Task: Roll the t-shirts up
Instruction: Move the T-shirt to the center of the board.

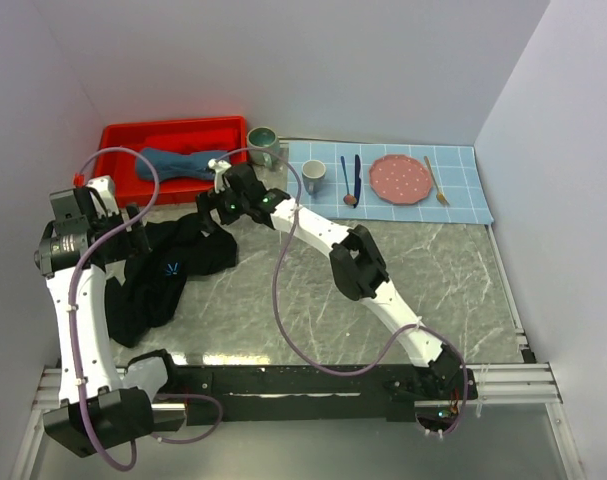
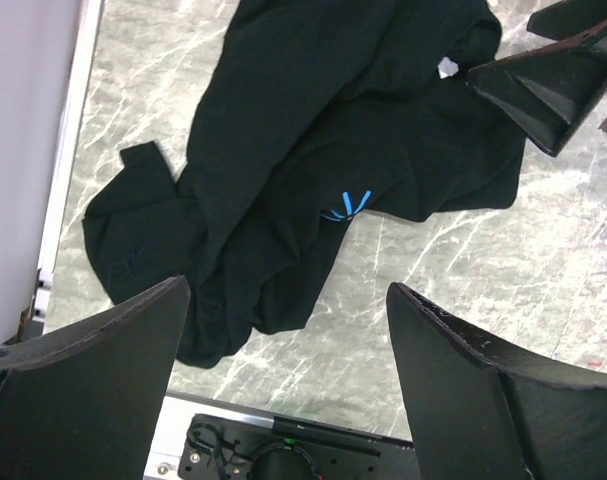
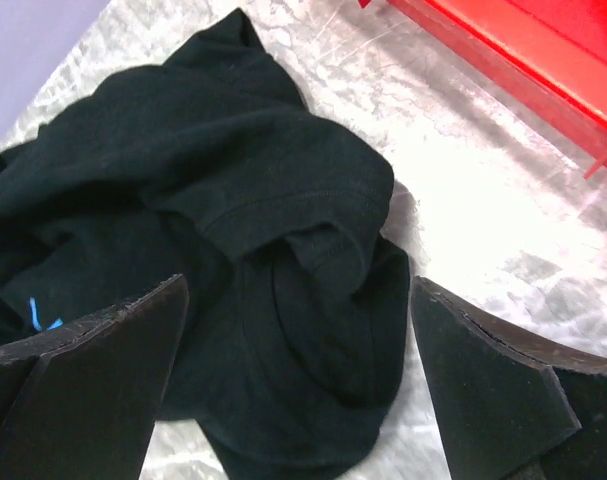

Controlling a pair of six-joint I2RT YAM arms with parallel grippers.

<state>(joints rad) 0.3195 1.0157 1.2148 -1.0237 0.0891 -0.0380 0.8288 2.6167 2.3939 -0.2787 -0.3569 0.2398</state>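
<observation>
Spreading looks to be the step in hand, since the black t-shirt (image 1: 188, 255) lies crumpled in a heap on the marble surface (image 1: 433, 270) at the left, its small blue starburst logo (image 2: 345, 207) showing among the folds, and nothing of it is rolled yet. The left arm (image 1: 68, 300) and right arm (image 1: 323, 235) both hang over the heap. The left jaws stand wide and empty above the logo end, and the right jaws stand wide and empty above a folded sleeve (image 3: 283, 215) on the side nearer the red bin (image 1: 118, 135). The next move probably calls for each arm to drop onto a separate edge, close on a single layer and draw the cloth flat. Catching several layers at once would likely drag the whole bundle. I count two t-shirts: the black one and a slate-blue t-shirt (image 1: 178, 163) lying rolled inside the one bin. To the right, well apart, one blue-checked placemat (image 1: 463, 200) carries one pink plate (image 1: 396, 178), a spoon (image 1: 347, 185), a knife (image 1: 357, 175), a fork (image 1: 435, 180) and a small mug (image 1: 313, 176), with a green mug (image 1: 262, 146) just beside it, making two mugs.
</observation>
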